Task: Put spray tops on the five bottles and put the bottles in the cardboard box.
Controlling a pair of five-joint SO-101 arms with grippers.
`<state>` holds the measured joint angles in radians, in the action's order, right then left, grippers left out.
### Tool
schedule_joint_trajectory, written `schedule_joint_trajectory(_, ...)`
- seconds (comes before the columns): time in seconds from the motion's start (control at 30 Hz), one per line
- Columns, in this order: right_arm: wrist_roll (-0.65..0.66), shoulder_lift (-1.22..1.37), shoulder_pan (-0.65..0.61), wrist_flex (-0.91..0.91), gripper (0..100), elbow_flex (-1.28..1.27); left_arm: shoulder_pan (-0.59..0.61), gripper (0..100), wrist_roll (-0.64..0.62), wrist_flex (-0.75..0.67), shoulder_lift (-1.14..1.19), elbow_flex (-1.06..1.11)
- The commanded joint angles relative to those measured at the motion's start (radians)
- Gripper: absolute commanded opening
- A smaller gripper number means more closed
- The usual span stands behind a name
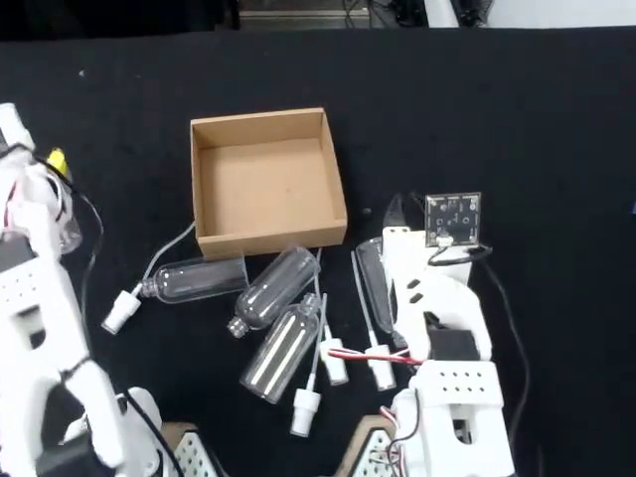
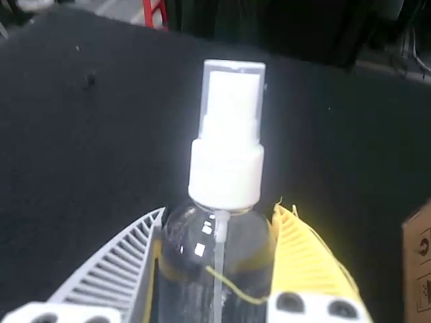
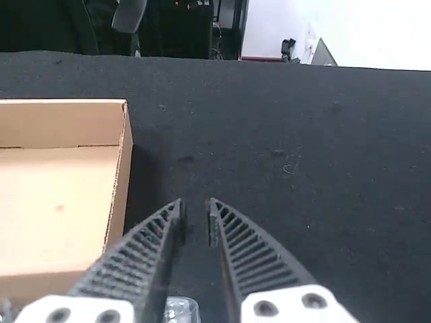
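My left gripper is shut on a clear bottle that carries a white spray top; one finger is yellow, the other grey. In the high view that gripper is held at the far left, away from the cardboard box. My right gripper hangs just right of the box wall, open by a narrow gap with nothing between its tips. In front of the box lie a bottle with a loose top by its neck, a bare bottle and a third bottle.
Another bottle lies against the right arm. Loose spray tops with long tubes lie between the bottles and that arm. The box is open-topped with nothing inside. Black cloth covers the table.
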<state>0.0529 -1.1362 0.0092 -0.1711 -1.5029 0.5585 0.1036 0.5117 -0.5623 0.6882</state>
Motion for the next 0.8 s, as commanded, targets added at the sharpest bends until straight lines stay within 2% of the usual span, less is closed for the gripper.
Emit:
schedule_joint_trajectory(0.0, 0.008, -0.03, -0.006, 0.029, 5.3, 0.005, -0.111, 3, 0.009, 0.015, 0.034, -0.122)
schedule_joint_trajectory(0.17, 0.008, -0.03, -0.002, 0.031, 5.3, 0.005, -0.297, 3, 0.009, -0.012, 0.037, -0.137)
schedule_joint_trajectory(0.43, 0.009, -0.03, -0.002, 0.032, 5.3, 0.005, -0.51, 3, 0.009, -0.272, 0.063, -0.082)
schedule_joint_trajectory(0.67, 0.009, -0.03, -0.002, 0.032, 5.3, 0.005, -0.605, 3, 0.006, -0.486, 0.146, -0.012)
schedule_joint_trajectory(0.77, 0.009, -0.03, -0.002, 0.032, 5.3, 0.005, -0.605, 3, -0.083, -0.585, 0.193, 0.018)
